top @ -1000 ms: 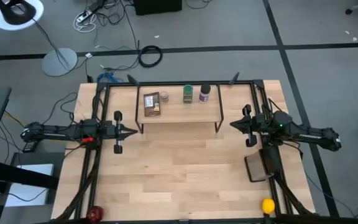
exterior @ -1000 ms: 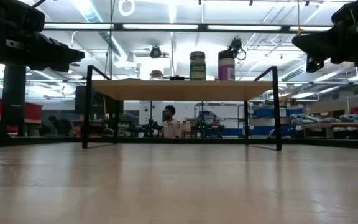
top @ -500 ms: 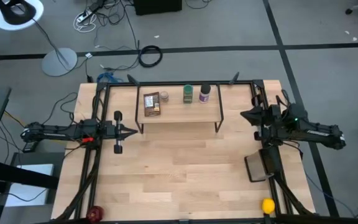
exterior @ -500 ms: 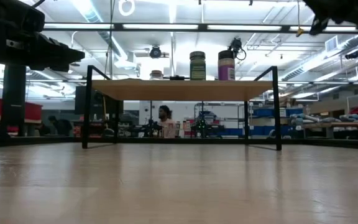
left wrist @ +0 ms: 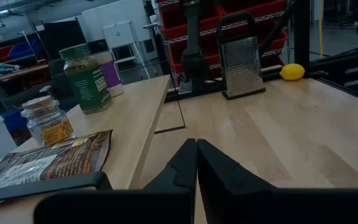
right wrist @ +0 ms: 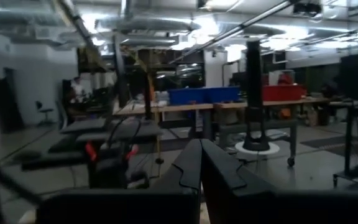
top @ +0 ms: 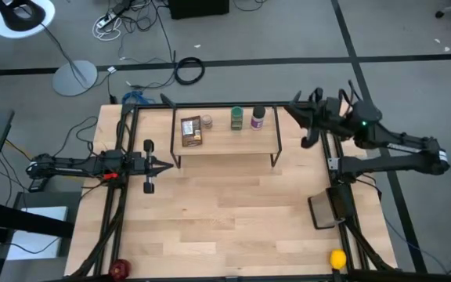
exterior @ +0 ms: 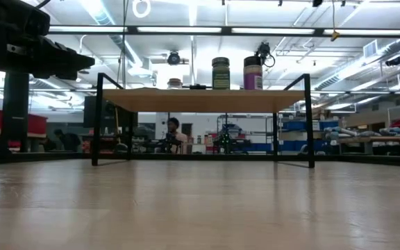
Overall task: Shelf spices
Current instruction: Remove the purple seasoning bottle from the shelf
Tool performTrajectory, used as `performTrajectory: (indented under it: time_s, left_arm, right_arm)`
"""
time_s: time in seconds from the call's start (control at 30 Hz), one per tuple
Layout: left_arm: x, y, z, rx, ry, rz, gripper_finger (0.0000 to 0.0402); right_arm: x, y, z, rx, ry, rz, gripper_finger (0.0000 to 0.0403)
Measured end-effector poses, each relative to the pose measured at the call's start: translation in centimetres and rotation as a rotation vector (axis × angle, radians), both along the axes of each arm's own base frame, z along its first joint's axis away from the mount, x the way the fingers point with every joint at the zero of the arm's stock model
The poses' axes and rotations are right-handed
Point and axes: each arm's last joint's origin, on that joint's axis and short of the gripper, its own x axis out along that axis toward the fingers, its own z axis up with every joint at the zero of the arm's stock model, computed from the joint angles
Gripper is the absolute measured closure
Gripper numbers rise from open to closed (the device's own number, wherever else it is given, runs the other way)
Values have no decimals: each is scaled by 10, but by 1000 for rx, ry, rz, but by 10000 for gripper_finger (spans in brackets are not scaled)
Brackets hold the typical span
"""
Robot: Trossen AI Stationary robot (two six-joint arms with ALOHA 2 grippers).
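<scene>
The shelf stands at the table's far middle on thin black legs, its board carrying all the spices. The flat brown-orange packet lies toward its left end, the tiny pale-capped jar beside it, then the green-lidded jar and the purple-labelled jar, each upright on its base. My left gripper is shut and hovers off the shelf's left end. My right gripper is shut and raised high off the shelf's far right end; its wrist view sees only the room.
A metal grater stands at the table's right side and the lemon lies near the near right corner. Black frame rails run along both table sides. Bare wood spreads in front of the shelf. A person shows beyond the table.
My right arm has risen and swung from the table's right side toward the far edge, ending up high by the shelf's far right end and leaving the low view. Its fingers stayed shut. The spices and the shelf have kept still.
</scene>
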Motion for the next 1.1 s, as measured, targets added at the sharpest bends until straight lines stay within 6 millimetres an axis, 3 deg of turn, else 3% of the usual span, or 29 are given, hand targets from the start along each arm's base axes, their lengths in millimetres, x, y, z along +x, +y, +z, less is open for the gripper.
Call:
performTrajectory:
  time_s: [0.27,0.63,0.87,1.1]
  left_arm:
    - [0,2,5,95,-47,55,385]
    - [-2,2,17,82,-168,71,385]
    - [-2,1,21,-154,-228,30,385]
    - [-4,1,28,-404,-323,-15,385]
  right_arm:
    - [29,-18,19,-18,-52,-57,396]
    - [74,-62,5,73,243,-171,396]
    - [84,-76,23,84,356,-203,396]
    - [80,-76,41,10,530,-199,394]
